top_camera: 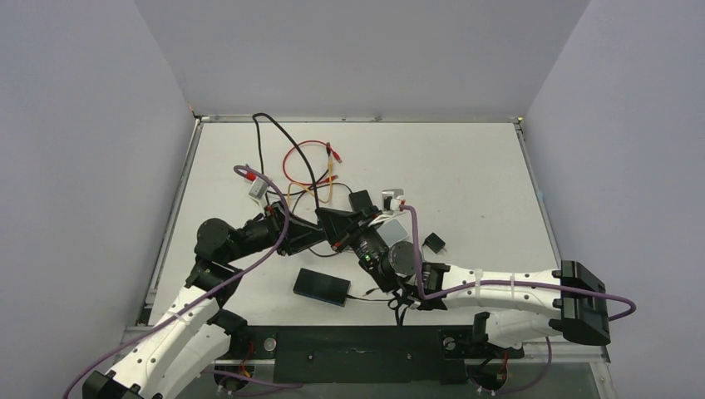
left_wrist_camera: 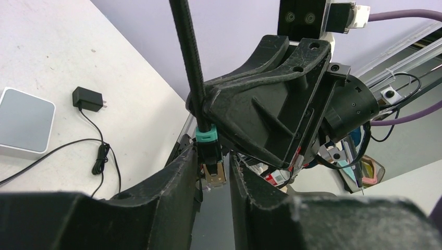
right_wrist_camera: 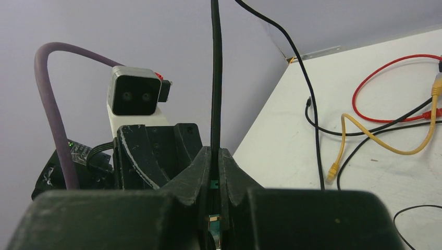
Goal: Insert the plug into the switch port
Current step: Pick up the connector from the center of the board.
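- The white surface (top_camera: 465, 183) carries everything, with both arms reaching in from its near edge and meeting above its middle.
- The switch box (top_camera: 322, 287), flat and black with a blue tint along one edge, lies on the surface near the arms' bases, just nearer than the two tools and apart from them. Its switch port is too small to make out.
- A light grey pad (left_wrist_camera: 23, 122) lies flat on the surface, with a small black adapter (left_wrist_camera: 87, 99) beside it.
- The right tool (right_wrist_camera: 215, 156) is pressed together on the black cable (right_wrist_camera: 215, 78), which rises straight out from between its fingers.
- The left tool (left_wrist_camera: 213, 159) stands narrowly spread, one finger on each side of the plug. Whether they touch it I cannot tell.
- The plug (left_wrist_camera: 213, 174), with a teal collar, hangs at the cable's end, in the air, between the left tool's fingers and just under the right tool.
- A yellow cable (right_wrist_camera: 396, 152) lies loose farther back.
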